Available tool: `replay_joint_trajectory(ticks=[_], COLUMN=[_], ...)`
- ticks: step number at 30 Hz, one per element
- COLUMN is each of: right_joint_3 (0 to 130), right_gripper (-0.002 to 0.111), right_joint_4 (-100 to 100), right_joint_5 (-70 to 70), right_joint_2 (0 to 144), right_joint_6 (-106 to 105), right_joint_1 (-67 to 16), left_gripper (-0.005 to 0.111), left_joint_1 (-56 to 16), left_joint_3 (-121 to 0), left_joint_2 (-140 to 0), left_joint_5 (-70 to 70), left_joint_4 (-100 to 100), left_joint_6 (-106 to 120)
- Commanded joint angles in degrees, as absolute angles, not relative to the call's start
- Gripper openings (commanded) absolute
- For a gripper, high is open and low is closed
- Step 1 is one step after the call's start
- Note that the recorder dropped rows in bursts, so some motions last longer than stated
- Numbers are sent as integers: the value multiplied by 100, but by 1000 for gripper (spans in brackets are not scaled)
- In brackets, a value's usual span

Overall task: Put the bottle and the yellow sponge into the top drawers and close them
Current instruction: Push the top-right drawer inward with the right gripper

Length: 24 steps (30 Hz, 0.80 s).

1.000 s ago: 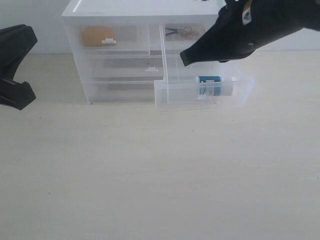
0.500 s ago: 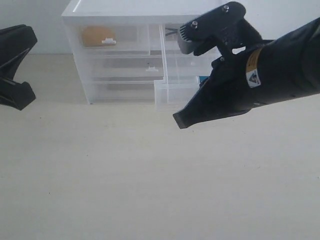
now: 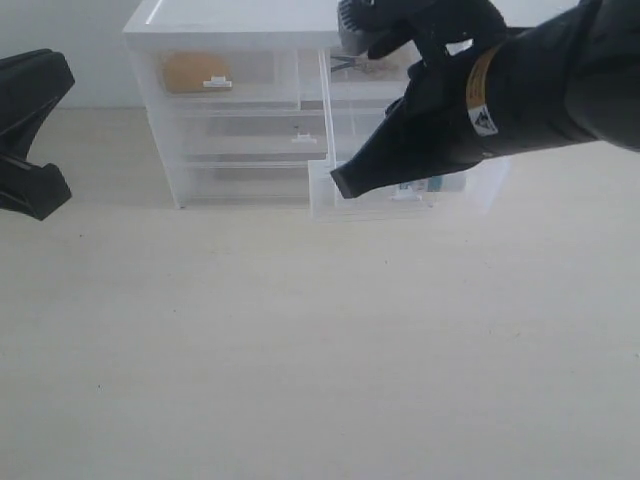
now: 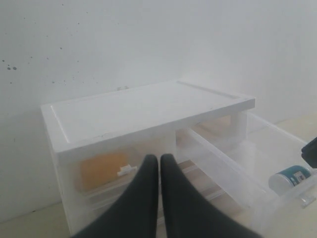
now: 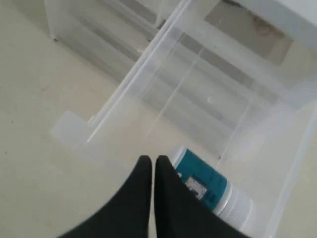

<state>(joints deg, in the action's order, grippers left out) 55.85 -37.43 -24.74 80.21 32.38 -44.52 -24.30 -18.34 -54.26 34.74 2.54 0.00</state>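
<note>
Drawer unit, exterior view: box-shaped cabinet point(image 3: 165, 150) of translucent clear plastic under a flat, opaque white top; it stands on a pale matte tabletop point(image 3: 300, 350).
Top left drawer: half-width drawer point(image 3: 260, 80), flush with the unit front, with a small white clip handle point(image 3: 217, 82).
Yellow sponge: dull orange-yellow block point(image 3: 190, 72) inside the top left drawer; the frosted wall softens its outline.
Top right drawer: open, standing well out toward the camera; thin clear rectangular walls point(image 3: 370, 205).
Bottle: inside the top right drawer near its front wall point(image 3: 425, 185); mostly covered by the right arm point(image 3: 540, 90), with only a strip of teal label showing.
Right gripper: smooth black and tapering to a point point(image 3: 342, 184); tips pressed together, nothing held; it overlaps the open drawer's corner.
Left arm: black housing point(image 3: 30, 130) at the edge of view, well apart from the unit.
Left gripper, left wrist view: two rounded black fingers touch along their length with nothing between them point(image 4: 159, 166); they face the unit front.
Sponge and bottle, left wrist view: the sponge sits behind the drawer front just beside the clip handle; the bottle lies on its side, a white cylinder with a teal band, near the open drawer's front wall.
Right gripper, right wrist view: fingers closed and empty; the tips overlap the bottle's edge, but contact cannot be told.
Bottle, right wrist view: it lies on its side on the clear drawer floor, with a glossy teal label and a white cap.
</note>
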Motion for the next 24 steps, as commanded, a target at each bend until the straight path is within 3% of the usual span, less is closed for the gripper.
replay_joint_trajectory(ticks=[1, 7, 24], right_joint_3=[5671, 5662, 5732], right_gripper=[3, 3, 3], right_joint_4=[-3579, -1943, -3082], right_joint_5=[-2842, -3414, -2542], right_joint_2=[8004, 7992, 8584], right_joint_6=[3419, 1896, 2629], right_joint_1=[-4455, -4753, -4337], left_gripper=[4, 4, 4], left_joint_1=[-2462, -2462, -2462], left_joint_3=[-1813, -1813, -1813], left_joint_2=[-5451, -5451, -5451], left_joint_5=[3474, 3487, 3486], left_joint_4=[191, 191, 191], left_joint_6=[-41, -41, -41])
